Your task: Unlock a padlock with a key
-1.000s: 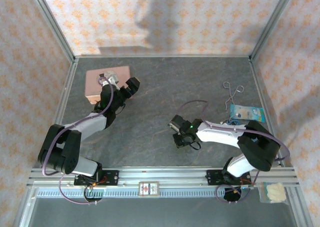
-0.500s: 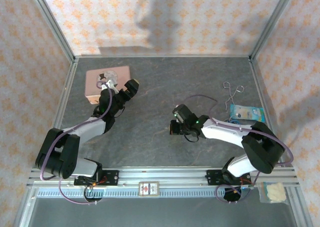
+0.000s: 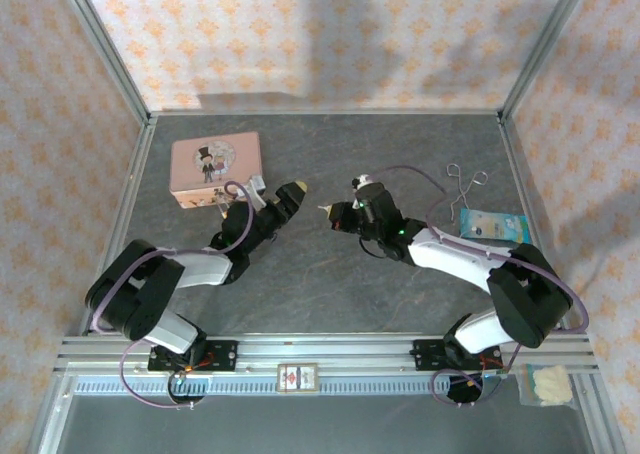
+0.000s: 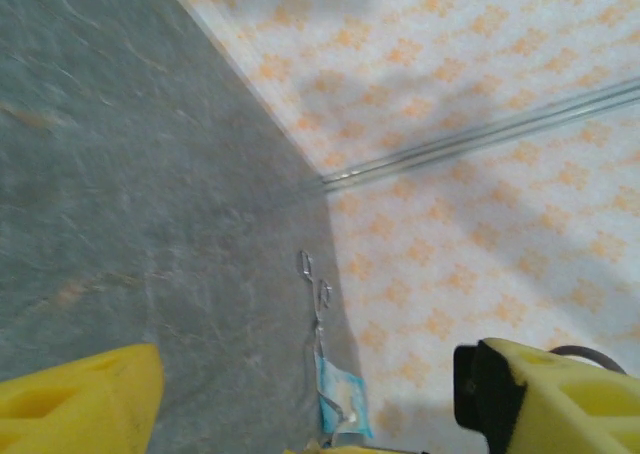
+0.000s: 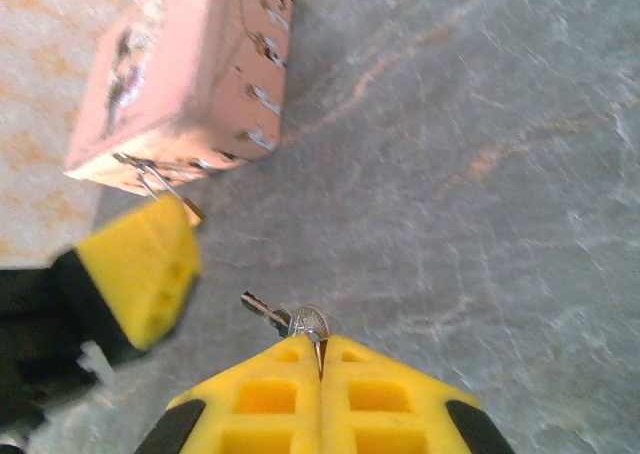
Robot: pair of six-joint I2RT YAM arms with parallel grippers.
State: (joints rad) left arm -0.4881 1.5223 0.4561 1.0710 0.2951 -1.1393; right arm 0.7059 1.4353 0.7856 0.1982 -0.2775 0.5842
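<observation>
**Key brought towards the lock; overhead and wrist views.** My left gripper [image 3: 295, 190] hangs over mid-table with its fingers spread and nothing between them. My right gripper [image 5: 320, 352] faces it, pressed together on the key [image 5: 290, 318]: head pinched, blade jutting free to the left. What I take for the padlock [image 5: 160, 182] hangs by its shackle from the latch on the front of the pink tin [image 5: 180, 74], beyond the left finger [image 5: 140, 269].

*Judgement:* I would close the left on the lock body first, keyhole turned towards the right. Then I would feed the blade in straight and slowly, since so short a pinch may let the key twist.

*Surroundings:* grey table [image 3: 330, 284]. The tin crowds the lock on one side. The blue packet [image 3: 495, 222] and wire tool [image 3: 462, 187] lie well apart at right and are no hindrance.
</observation>
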